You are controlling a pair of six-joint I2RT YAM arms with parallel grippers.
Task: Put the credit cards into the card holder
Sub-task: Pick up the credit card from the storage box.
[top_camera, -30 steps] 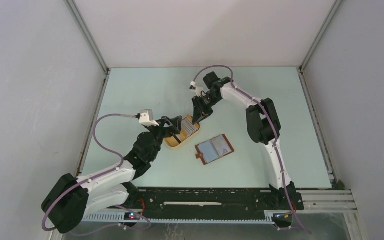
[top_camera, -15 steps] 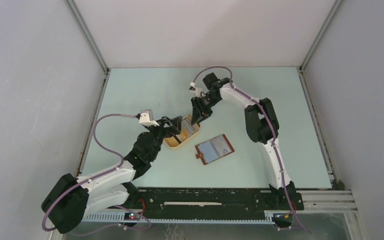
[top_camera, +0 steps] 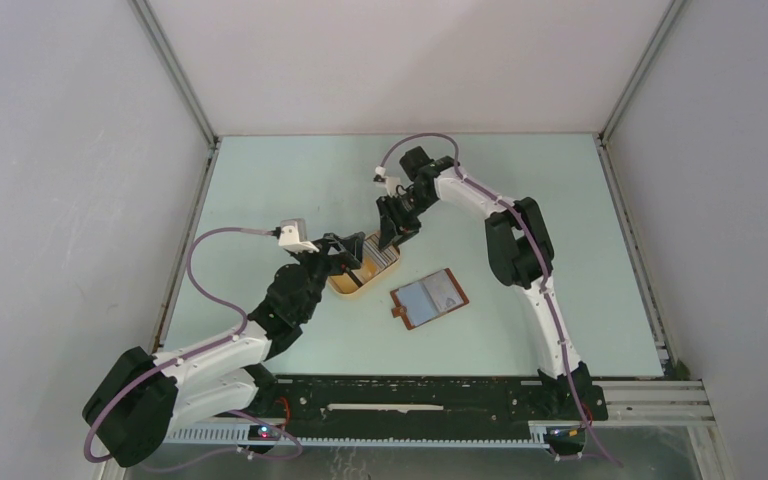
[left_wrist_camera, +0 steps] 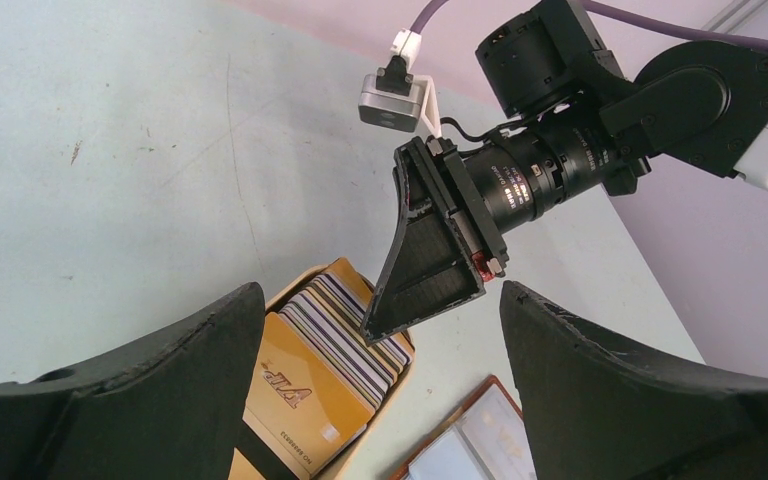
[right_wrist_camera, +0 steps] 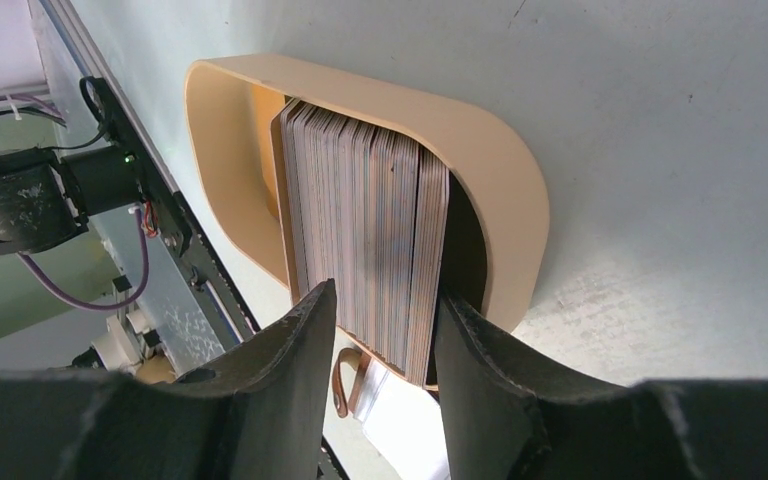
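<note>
My right tool (right_wrist_camera: 385,300) hangs over the far end of the tan tray (right_wrist_camera: 505,200), its two fingers apart. Through the gap I see the credit cards (right_wrist_camera: 360,220) standing on edge in a packed row. The fingers cover the near part of the stack, so I cannot tell whether the tips touch any card edge. From the left wrist, one orange card (left_wrist_camera: 295,395) leans flat against the striped row. My left tool (left_wrist_camera: 380,292) is spread wide with nothing between its fingers, just beside the tray's near end. The card holder (top_camera: 428,298) lies open on the worktop (top_camera: 290,180), near the tray on its right. It is cut off at the left wrist frame's bottom, and under the right tool its brown strap and part of its pale inside show.
</note>
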